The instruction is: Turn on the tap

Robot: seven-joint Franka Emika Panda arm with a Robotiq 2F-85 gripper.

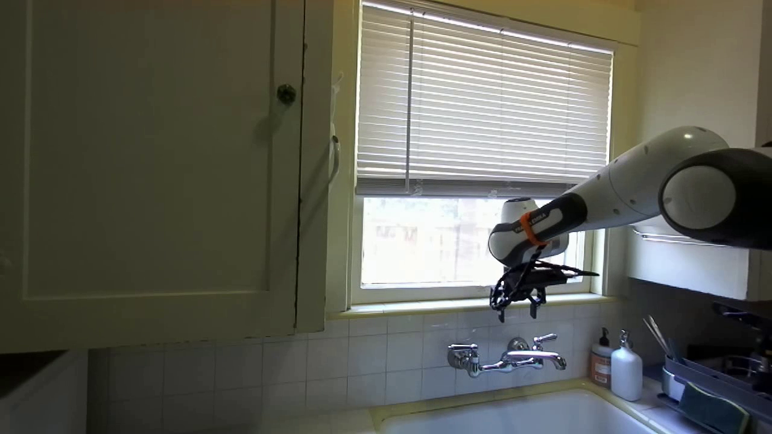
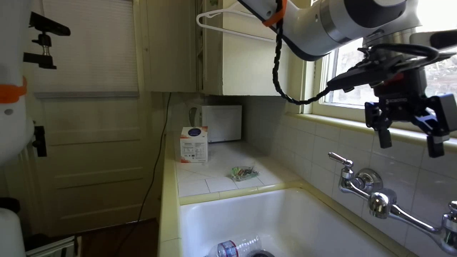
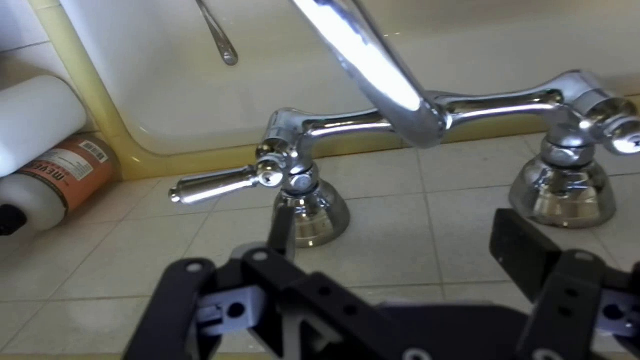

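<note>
Daylight fills a window [image 1: 422,241] whose white slatted blind [image 1: 470,108] hangs partway down, above a backsplash of white square tiles [image 1: 283,361] and a white sink [image 2: 235,214] edged in yellow. The thing I am after, a shiny chrome wall-mounted mixer tap [image 3: 430,120], sits on those tiles just over the sink's back edge: a horizontal bar with a metal lever handle [image 3: 217,185] at each end and a curved spout [image 3: 370,55] reaching out.

My white and black robot arm [image 1: 639,175] extends across in front of the window, and below its wrist I have the black two-fingered gripper [image 2: 410,142] hanging above the tap, pointing down. Its fingers [image 3: 522,255] stand wide apart, and both exterior views show a gap between the fingertips and the chrome.

Beside the sink, a white pump bottle [image 1: 627,372] and a black-topped bottle with an orange label [image 1: 601,367] stand side by side. In an exterior view I make out a clear plastic bottle [image 2: 237,248] lying in the sink, and on the white tiled counter [image 2: 232,153] beyond it a crumpled clear and green packet [image 2: 244,172], an upright white and orange carton [image 2: 194,146] and a white box-shaped appliance [image 2: 224,123]. The wrist view catches a metal utensil handle [image 3: 220,37] in the sink.
</note>
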